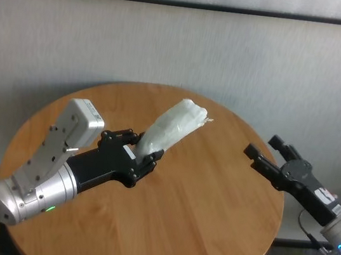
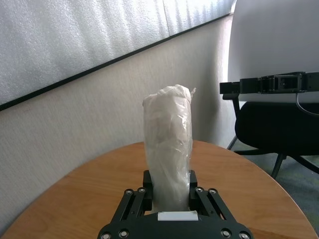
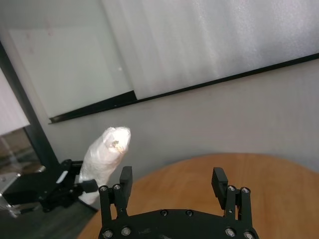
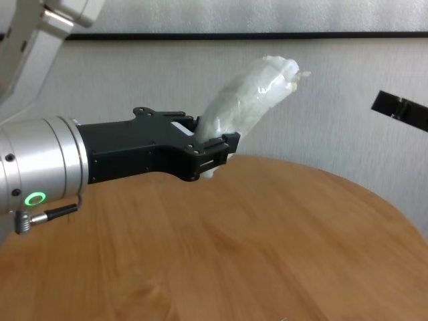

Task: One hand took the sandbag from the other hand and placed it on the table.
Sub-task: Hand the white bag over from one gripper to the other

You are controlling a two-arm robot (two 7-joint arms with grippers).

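My left gripper [image 1: 142, 147], on the wrist with the green light, is shut on the lower end of the white sandbag [image 1: 173, 128]. It holds the bag tilted up above the round wooden table [image 1: 196, 215], twisted tip at the top. The bag also shows in the left wrist view [image 2: 168, 144], the chest view [image 4: 251, 107] and the right wrist view [image 3: 104, 154]. My right gripper [image 1: 262, 146], on the wrist with the blue light, is open and empty over the table's right edge. It points toward the bag and is clearly apart from it.
A grey wall with a dark rail runs close behind the table. A black office chair [image 2: 279, 124] stands beyond the table's right side. The table's right edge [image 1: 277, 207] lies under the right arm.
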